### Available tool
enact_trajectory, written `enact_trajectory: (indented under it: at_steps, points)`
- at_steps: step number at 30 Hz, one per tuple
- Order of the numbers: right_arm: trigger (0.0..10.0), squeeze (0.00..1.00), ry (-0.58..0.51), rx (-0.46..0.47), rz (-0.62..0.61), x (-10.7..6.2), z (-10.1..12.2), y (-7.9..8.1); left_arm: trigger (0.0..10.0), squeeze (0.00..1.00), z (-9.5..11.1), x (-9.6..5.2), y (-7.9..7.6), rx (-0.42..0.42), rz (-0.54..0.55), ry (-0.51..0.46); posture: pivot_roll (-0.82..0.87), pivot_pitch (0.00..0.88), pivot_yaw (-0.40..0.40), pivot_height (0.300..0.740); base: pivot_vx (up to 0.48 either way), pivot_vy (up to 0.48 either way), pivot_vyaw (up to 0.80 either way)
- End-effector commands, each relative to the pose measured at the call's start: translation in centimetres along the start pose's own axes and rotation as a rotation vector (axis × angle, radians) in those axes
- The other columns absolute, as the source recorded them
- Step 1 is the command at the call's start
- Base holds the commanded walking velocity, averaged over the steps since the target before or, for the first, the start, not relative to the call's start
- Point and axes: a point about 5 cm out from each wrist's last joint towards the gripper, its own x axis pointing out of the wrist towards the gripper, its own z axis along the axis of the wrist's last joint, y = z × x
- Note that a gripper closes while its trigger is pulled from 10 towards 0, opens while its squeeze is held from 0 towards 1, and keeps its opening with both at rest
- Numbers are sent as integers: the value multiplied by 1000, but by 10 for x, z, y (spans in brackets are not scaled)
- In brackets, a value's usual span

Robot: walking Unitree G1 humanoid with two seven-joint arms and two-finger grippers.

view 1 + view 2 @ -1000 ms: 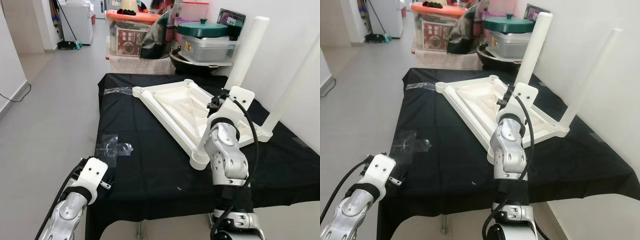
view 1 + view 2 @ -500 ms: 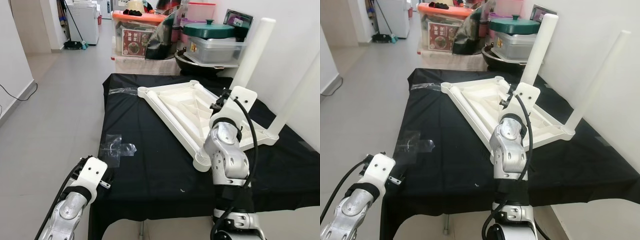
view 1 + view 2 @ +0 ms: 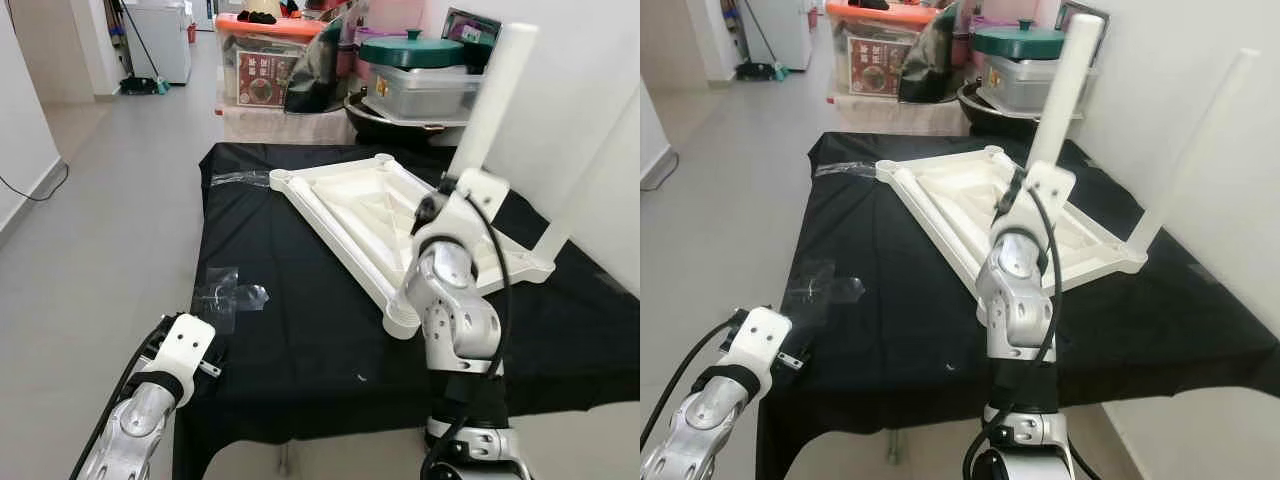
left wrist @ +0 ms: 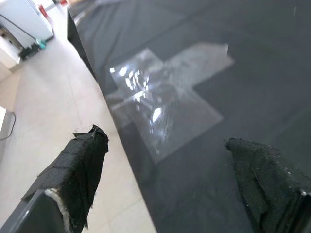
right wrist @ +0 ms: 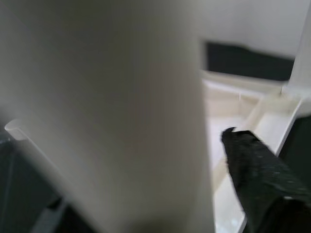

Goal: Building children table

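Observation:
A white children's table top (image 3: 350,205) lies upside down on a table under a black cloth (image 3: 290,330). One white leg (image 3: 600,160) stands upright in its near right corner. A second white leg (image 3: 492,100) rises at a slant from my right gripper (image 3: 440,200), which is shut around its middle, with its lower end at the top's near left corner. In the right wrist view the leg (image 5: 121,111) is very close, with one black finger (image 5: 257,174) beside it. My left gripper (image 4: 170,184) is open and low at the cloth's front left edge, over a patch of clear tape (image 4: 165,111).
Storage boxes (image 3: 275,70), a green-lidded pot on a grey container (image 3: 415,75) and a dark bowl crowd the far end. A white wall runs along the right. Bare grey floor (image 3: 100,200) lies to the left of the table.
The camera has shifted a little. My right arm has turned slightly, so the held leg leans a bit differently. The left arm has stayed where it was.

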Motion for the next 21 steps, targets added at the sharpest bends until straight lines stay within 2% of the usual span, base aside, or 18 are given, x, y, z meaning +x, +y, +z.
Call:
enact_trajectory:
  at_steps: [1, 8, 12, 16, 19, 20, 21]
  points:
    - [10000, 1000, 80, 46, 4, -8, -18, 5, 10000, 0, 1, 2, -2, 6, -9, -8, 66, 0, -33, 740, 0, 0, 0]
    - [10000, 1000, 9, 62, 59, -10, 2, 7, 10000, 0, 0, 2, -3, 10, -14, -7, 60, 0, -28, 740, 0, 0, 0]
    - [10000, 1000, -19, 44, 110, -10, 16, 6, 10000, 0, 0, 3, -3, 10, -14, -8, 56, 0, -25, 740, 0, 0, 0]
    - [10000, 1000, -63, -5, 176, -3, 38, -2, 10000, 0, -1, 3, -3, 12, -18, -8, 45, 0, -19, 740, 0, 0, 0]
    - [10000, 1000, -74, -22, 195, -1, 44, -4, 10000, 0, -1, 3, -3, 13, -19, -9, 45, 0, -19, 740, 0, 0, 0]
    - [10000, 0, -95, -39, 231, 1, 52, -6, 10000, 0, -1, 3, -3, 13, -20, -10, 44, 0, -18, 740, 0, 0, 0]
    - [10000, 0, -95, -39, 231, 1, 52, -6, 10000, 0, -1, 3, -3, 13, -20, -10, 44, 0, -18, 740, 0, 0, 0]
